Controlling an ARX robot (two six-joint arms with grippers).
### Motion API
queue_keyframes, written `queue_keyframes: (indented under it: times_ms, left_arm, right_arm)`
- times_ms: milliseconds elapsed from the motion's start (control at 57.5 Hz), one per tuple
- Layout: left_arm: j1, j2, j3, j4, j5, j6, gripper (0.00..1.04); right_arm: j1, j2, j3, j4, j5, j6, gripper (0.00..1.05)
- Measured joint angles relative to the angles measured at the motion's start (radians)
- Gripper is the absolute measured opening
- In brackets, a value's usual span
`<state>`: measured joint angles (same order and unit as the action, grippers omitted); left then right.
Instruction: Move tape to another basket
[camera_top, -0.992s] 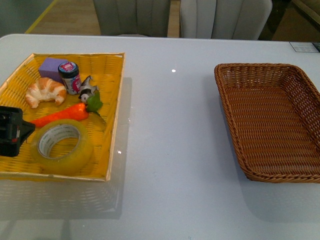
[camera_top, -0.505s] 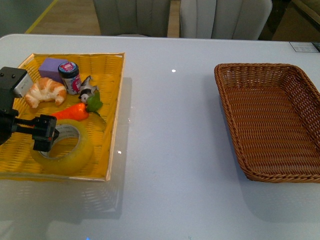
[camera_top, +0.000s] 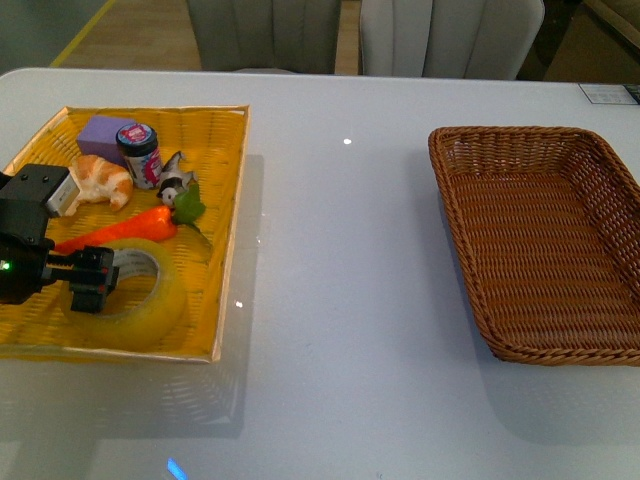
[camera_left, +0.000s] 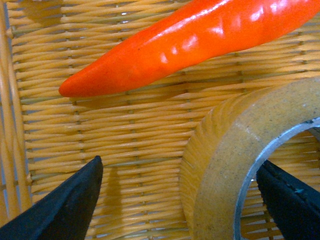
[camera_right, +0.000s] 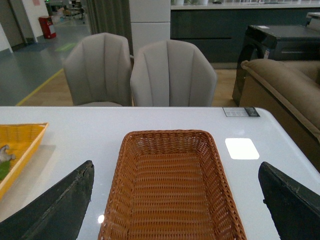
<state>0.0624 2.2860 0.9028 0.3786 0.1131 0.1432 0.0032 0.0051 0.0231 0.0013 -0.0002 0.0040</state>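
The tape, a wide yellowish roll with a white core, lies flat in the near part of the yellow tray. My left gripper is open and low at the roll's left side. In the left wrist view the roll's wall stands between the two black fingers of the left gripper, one finger outside the roll and one inside the core. The dark brown wicker basket stands empty at the right. My right gripper is open and empty, hovering above the near end of that basket; it is out of the front view.
The tray also holds an orange carrot right beside the tape, a croissant, a purple block, a small jar and a small toy. The carrot lies close beyond the left fingers. Chairs stand past the table's far edge.
My left gripper has come in from the left edge over the tray and settled lower onto the tape's left wall. The tape and the other things have not moved.
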Motion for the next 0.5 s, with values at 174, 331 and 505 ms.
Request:
queue_keyframes:
  times_ms: [174, 331, 505]
  left_arm:
    - [-0.008, -0.016, -0.005, -0.021, 0.016, -0.027, 0.45]
    - [-0.012, -0.072, -0.019, -0.035, 0.021, -0.056, 0.22]
    - [-0.014, -0.207, -0.076, -0.040, 0.034, -0.090, 0.15]
  right_arm:
    - [0.000, 0.000, 0.000, 0.000, 0.000, 0.000, 0.96]
    - [0.000, 0.000, 0.000, 0.000, 0.000, 0.000, 0.96]
    - [0.000, 0.000, 0.000, 0.000, 0.000, 0.000, 0.96]
